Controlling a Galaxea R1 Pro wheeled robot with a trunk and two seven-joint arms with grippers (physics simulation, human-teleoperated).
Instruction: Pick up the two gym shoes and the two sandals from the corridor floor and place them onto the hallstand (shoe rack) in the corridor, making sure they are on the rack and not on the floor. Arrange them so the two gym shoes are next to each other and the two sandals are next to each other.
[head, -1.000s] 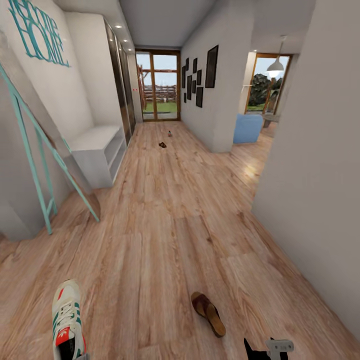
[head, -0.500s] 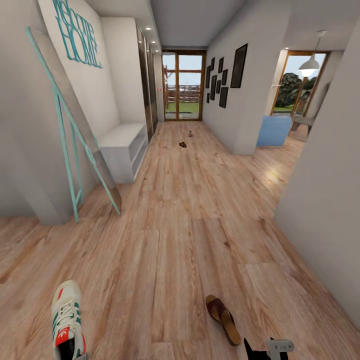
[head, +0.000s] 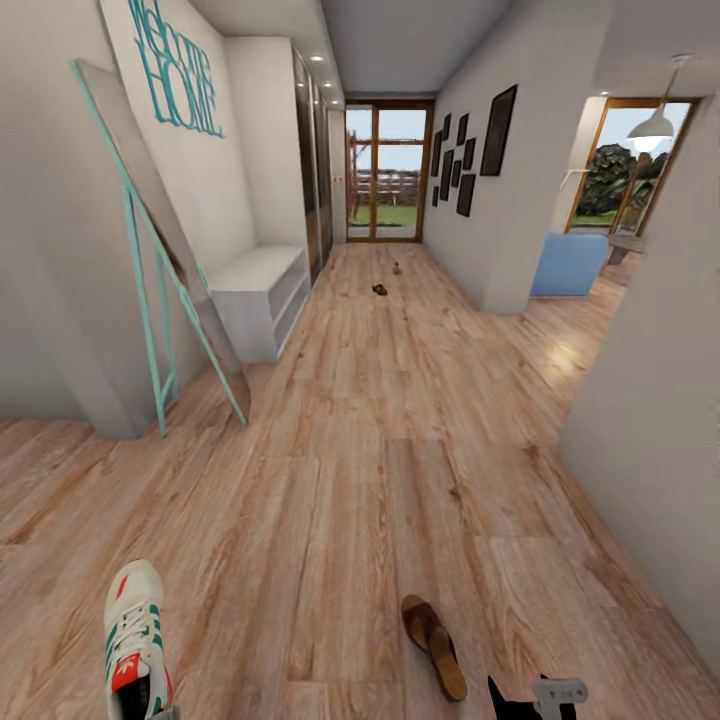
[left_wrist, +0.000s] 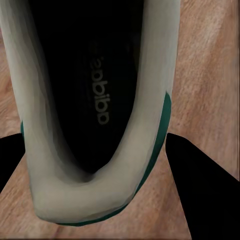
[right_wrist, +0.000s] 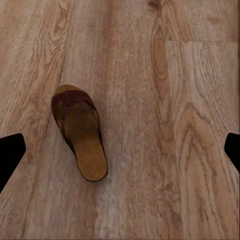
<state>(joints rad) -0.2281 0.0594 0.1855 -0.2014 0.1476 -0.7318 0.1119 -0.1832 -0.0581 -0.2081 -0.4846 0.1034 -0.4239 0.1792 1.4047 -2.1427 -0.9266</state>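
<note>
A white gym shoe (head: 135, 640) with green stripes sits at the lower left of the head view, its heel (left_wrist: 95, 190) clamped between the black fingers of my left gripper (left_wrist: 100, 165). One brown sandal (head: 434, 646) lies on the corridor floor (head: 360, 470) just ahead of my right gripper (head: 535, 695). In the right wrist view that sandal (right_wrist: 80, 132) rests on the planks below the open right gripper (right_wrist: 122, 150), untouched. Far down the corridor lie a second small brown sandal (head: 380, 290) and another small object (head: 397, 268), too small to identify. The white hallstand (head: 258, 295) stands against the left wall.
A tall mirror with a teal frame (head: 160, 290) leans on the left wall before the hallstand. A grey wall (head: 650, 400) runs close on the right. Behind its corner is a blue armchair (head: 568, 265). Glass doors (head: 385, 175) close the far end.
The whole picture has shifted rightward, so the camera has turned or moved. The gym shoe keeps its place in the picture, carried in my left gripper. The near sandal lies still on the floor.
</note>
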